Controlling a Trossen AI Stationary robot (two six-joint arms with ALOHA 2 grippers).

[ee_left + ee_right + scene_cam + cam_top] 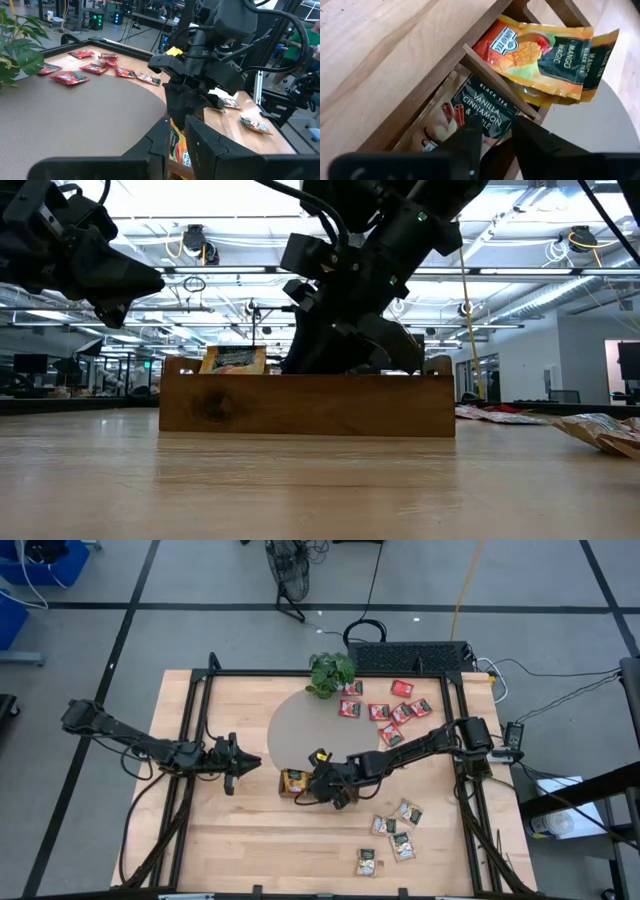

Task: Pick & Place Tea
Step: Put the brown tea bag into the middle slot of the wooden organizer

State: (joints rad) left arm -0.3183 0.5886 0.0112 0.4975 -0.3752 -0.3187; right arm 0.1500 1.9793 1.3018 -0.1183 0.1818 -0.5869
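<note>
Left gripper [243, 762] hovering over bare table left of the wooden tray [300, 404], fingers [207, 145] narrowly parted, holding nothing. Tray at table centre, orange-yellow mango packets [540, 55] standing in one compartment, a beige vanilla-cinnamon packet [480, 112] in the next, beyond a thin divider. Right gripper [322, 787] lowered into the tray over that beige packet, fingers [535, 137] a little apart, grip on it unclear. Red packets [385, 708] scattered beside the potted plant [331, 672]. Beige packets [392, 836] loose toward the table's near right.
</note>
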